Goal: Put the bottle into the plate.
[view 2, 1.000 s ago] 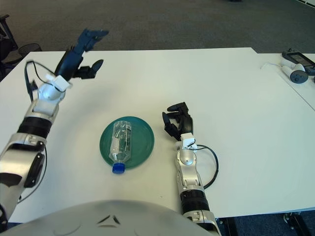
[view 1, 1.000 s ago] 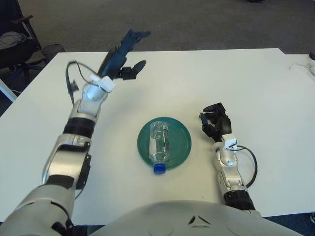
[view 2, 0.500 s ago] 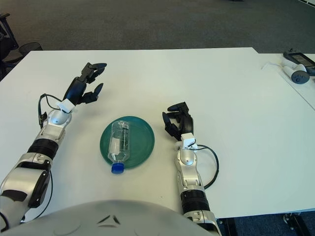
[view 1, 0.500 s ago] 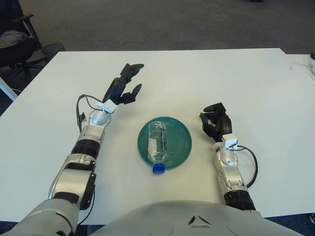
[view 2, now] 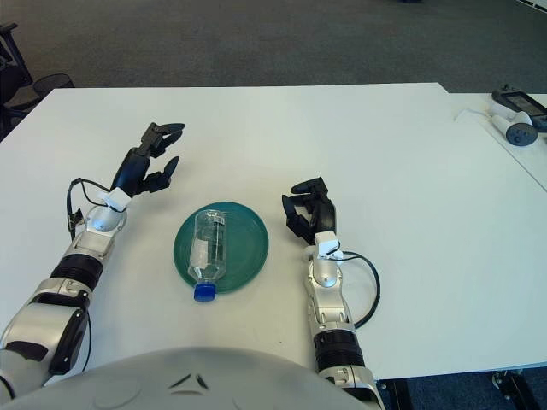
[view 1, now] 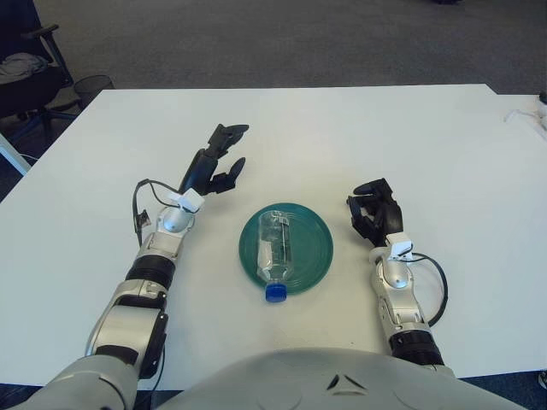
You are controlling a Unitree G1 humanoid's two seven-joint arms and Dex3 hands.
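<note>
Clear plastic bottle (view 1: 276,250) with the blue cap (view 1: 275,293) is already lying on its side in the green plate (view 1: 314,248), cap end poking out over the near rim. So the job looks pretty much done from here.

What could still go wrong, I'd guess: the bottle is round and only resting there, so a bump to the white table (view 1: 427,145) or a stray arm swing could roll it off, and that overhanging cap end doesn't help.

Left hand (view 1: 216,160) is up and left of the plate with fingers spread, holding nothing. Right hand (view 1: 374,213) sits just right of the plate, fingers loosely curled, also empty.

Compared with a second ago, the left arm has dropped from high and stretched out to low and closer in. Bottle, plate and right hand haven't budged.
</note>
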